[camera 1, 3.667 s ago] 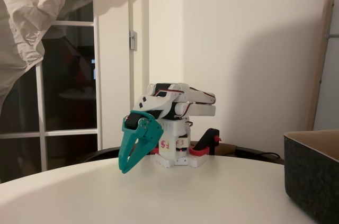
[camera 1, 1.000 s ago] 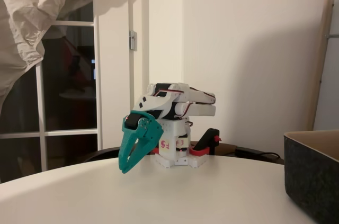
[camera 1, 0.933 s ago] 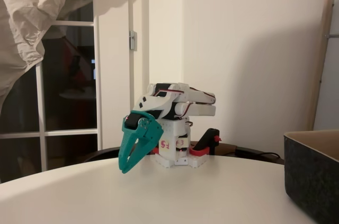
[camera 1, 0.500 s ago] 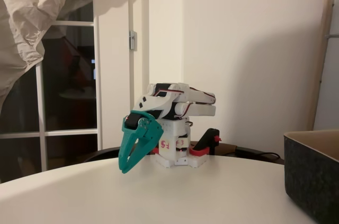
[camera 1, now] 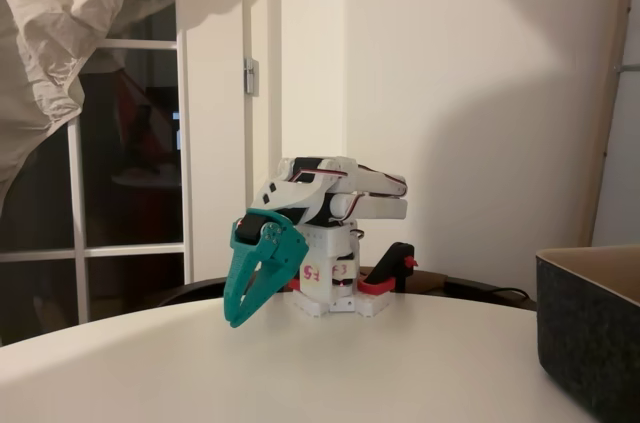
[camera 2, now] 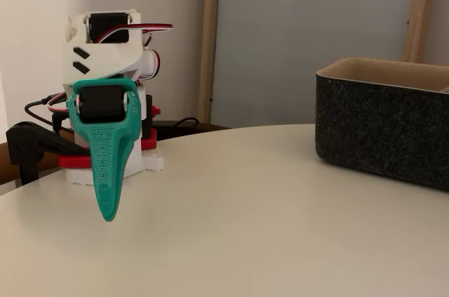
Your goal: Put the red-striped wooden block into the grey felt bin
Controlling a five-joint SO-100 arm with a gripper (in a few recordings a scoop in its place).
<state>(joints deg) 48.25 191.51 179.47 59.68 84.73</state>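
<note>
Tool (camera 1: 232, 320) hangs shut and empty at lower left, tip well above the tabletop (camera 1: 330, 363), unmoved over the last seconds. We see the grey felt bin (camera 2: 382, 125) at right; we cannot find the block, so nothing has begun.

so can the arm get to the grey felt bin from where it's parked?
Probably yes. The end effector hangs shut, tip well above the table, with the arm folded over its base. Bare tabletop lies between it and the grey felt bin. Whether the bin is within its stretch cannot be judged.
</note>
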